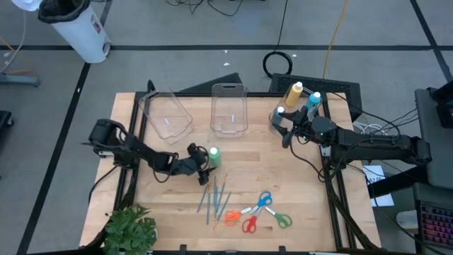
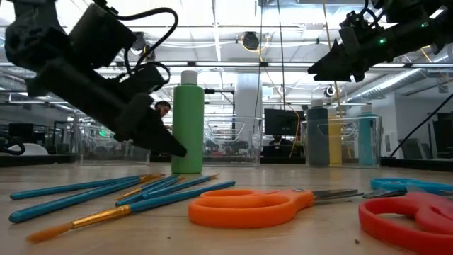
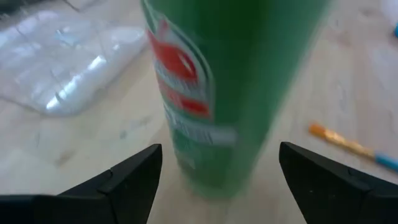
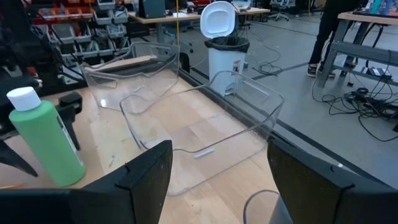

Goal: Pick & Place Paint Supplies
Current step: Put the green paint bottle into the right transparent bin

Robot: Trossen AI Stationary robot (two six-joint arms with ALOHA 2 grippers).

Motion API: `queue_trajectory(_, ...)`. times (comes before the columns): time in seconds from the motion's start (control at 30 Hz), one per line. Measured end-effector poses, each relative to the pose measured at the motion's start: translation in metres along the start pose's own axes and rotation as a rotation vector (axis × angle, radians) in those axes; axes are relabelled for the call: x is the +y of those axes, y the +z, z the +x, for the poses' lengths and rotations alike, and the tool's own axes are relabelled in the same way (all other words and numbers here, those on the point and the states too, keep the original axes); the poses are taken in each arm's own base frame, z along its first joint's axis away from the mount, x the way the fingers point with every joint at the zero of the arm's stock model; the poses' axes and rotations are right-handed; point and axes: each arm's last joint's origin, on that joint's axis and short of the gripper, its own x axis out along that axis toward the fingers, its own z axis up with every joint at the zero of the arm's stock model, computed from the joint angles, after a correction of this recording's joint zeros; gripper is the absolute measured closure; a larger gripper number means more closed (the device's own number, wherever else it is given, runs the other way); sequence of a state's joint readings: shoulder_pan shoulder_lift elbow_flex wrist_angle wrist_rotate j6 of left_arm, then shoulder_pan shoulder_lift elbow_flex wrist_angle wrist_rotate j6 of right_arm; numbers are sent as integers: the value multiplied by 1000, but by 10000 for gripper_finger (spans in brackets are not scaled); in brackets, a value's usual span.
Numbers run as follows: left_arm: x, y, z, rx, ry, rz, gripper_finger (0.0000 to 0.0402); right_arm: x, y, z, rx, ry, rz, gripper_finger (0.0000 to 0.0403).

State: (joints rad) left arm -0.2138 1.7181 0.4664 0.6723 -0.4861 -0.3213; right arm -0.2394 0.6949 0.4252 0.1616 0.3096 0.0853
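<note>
High view: left tool [image 1: 205, 161] sits mid-desk at the green white-capped paint bottle [image 1: 214, 156], which stands upright on the wooden desk [image 1: 297, 191]. Right tool [image 1: 284, 129] hangs near the far right corner, just beside the yellow bottle [image 1: 293, 93], the blue bottle [image 1: 313, 101] and a third white-capped bottle [image 1: 280, 112]. Two clear plastic bins [image 1: 228, 108] lie at the far edge. Thin blue-handled brushes [image 1: 213, 197] lie near the front, with the blue-handled scissors [image 1: 263, 201], red scissors [image 1: 249, 224], green scissors [image 1: 281, 219] and orange scissors [image 1: 231, 217] beside them. Leafy green plant [image 1: 129, 230] at the front left corner.

Low view: green bottle upright behind the left tool; brushes and orange scissors in the foreground; right tool is up high.

Left wrist view: fingers [image 3: 132, 177] spread, one either side of the green bottle, a gap on both sides, not pinching.

Right wrist view: fingers [image 4: 147, 171] spread wide, nothing between them; a clear bin ahead, green bottle off to the side.
</note>
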Motion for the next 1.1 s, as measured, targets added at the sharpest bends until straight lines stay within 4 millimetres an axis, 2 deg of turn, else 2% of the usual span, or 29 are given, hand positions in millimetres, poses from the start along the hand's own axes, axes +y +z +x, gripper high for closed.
queue_trajectory(0.23,8,1,11,-39,37,-46,111,0,0,0,3,0,10,149)
queue_trajectory(0.33,11,2,12,-41,46,-68,152,0,0,0,0,1,8,149)
queue_trajectory(0.5,10,12,18,-61,35,-136,241,0,1,0,-11,7,0,149)
queue_trajectory(0.67,2,39,30,-69,-56,-150,243,4,2,0,-10,144,51,149)
queue_trajectory(0.83,-10,70,42,32,-61,-36,243,13,11,-2,-39,301,123,149)
queue_trajectory(0.97,-15,93,46,73,-39,26,243,29,21,-3,-41,380,94,149)
queue_trajectory(1.1,-17,107,48,65,-36,35,243,52,30,3,-15,461,32,149)
